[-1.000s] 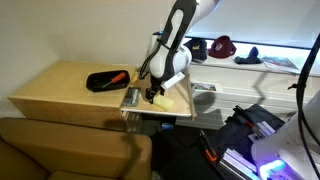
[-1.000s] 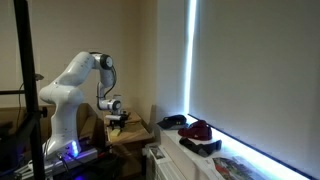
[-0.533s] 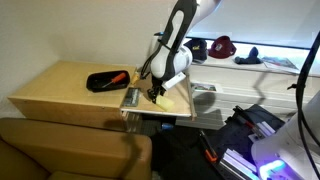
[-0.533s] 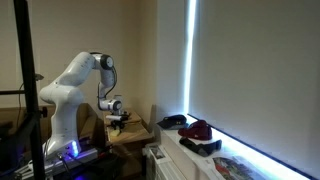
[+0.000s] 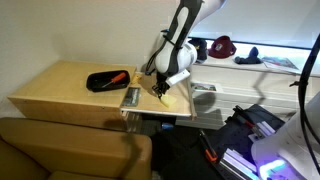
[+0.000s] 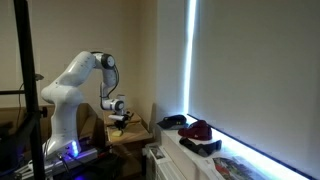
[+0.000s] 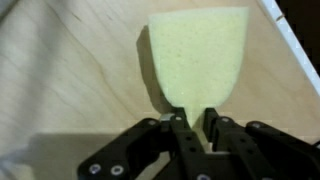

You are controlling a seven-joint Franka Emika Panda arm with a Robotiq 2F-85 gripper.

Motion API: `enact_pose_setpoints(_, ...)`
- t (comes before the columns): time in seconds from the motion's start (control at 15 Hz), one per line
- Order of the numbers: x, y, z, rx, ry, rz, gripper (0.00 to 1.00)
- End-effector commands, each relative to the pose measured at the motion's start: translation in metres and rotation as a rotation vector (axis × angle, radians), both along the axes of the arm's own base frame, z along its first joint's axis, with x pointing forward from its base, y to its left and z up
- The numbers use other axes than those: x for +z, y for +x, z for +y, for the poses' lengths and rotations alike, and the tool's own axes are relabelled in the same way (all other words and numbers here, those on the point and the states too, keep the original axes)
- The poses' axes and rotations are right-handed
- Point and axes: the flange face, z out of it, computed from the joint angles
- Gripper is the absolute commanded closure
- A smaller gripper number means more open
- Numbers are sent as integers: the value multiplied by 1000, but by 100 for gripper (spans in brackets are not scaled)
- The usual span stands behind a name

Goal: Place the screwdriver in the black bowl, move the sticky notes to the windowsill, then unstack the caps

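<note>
Item 1, grip. In the wrist view the tool [image 7: 195, 126] has its jaws drawn in on the near end of the notes [image 7: 198, 55]. Yellow paper fills the narrow gap between the fingers [image 7: 177, 128]. The tool grips the notes.

Item 2, position. The notes extend straight out ahead of the tool over the pale wooden surface [image 7: 70, 80]. Whether they lie flat or are raised cannot be told. In an exterior view the tool [image 5: 160, 89] points down at the notes [image 5: 173, 100].

Item 3, edges and room. An edge of the surface runs just beyond the notes' far corner, on the side of the tool towards the sofa [image 5: 226, 66]. On the opposite side of the tool there is open wood. A grey object [image 5: 131, 96] lies near the tool. The bowl [image 5: 101, 82], with the screwdriver [image 5: 118, 76] in it, lies farther off that way. The caps [image 5: 222, 45], one dark and one red, sit on the windowsill beyond the tool.

Item 4, orientation. The notes appear narrow at the tool and wide at their far end. Their axis is in line with the tool.
</note>
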Motion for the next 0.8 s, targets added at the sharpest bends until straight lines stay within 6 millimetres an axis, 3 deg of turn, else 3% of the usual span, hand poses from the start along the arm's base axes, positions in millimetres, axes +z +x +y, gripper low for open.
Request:
enact_pose_setpoints(0.0, 40, -23, -54, -66, 6, -47, 94)
enact_pose_setpoints(0.4, 119, -52, -144, -293, 46, -287, 95)
enact_pose_setpoints(0.53, 143, -38, -142, -316, 81, -374, 95)
enact_pose_setpoints(0.6, 123, -37, -146, -315, 70, -315, 95)
enact_pose_setpoints(0.67, 132, -35, -148, -312, 72, -335, 80)
enact_pose_setpoints(0.73, 133, -34, -148, -314, 70, -336, 80)
